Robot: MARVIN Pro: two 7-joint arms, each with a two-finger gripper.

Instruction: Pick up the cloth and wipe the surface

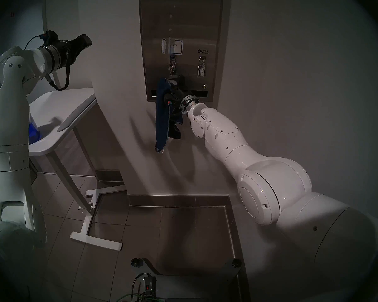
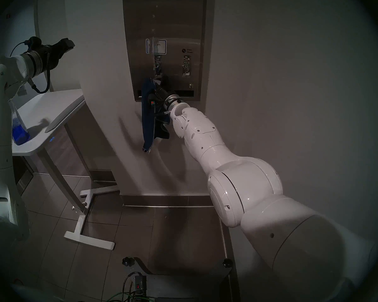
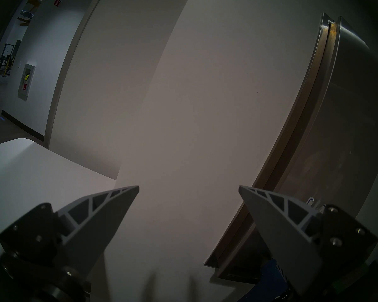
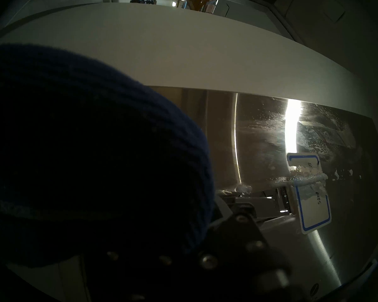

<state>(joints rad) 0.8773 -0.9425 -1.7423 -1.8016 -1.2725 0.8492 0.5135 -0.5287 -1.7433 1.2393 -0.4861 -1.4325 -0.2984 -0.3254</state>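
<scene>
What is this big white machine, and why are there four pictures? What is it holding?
It is a robot with two white arms. Two pictures come from cameras on its head, looking down at its arms, so they look almost alike. The other two come from a small camera on each wrist.

The right hand is shut on a dark blue cloth, which hangs down from it. It holds the cloth up against a shiny metal panel on the wall. The panel has two small levers and a white label with a blue border. The right wrist picture shows wet drops and streaks on the metal.

The left hand is open and empty, raised off to the side. Below it stands a white table with a bottle of blue liquid on it.
</scene>
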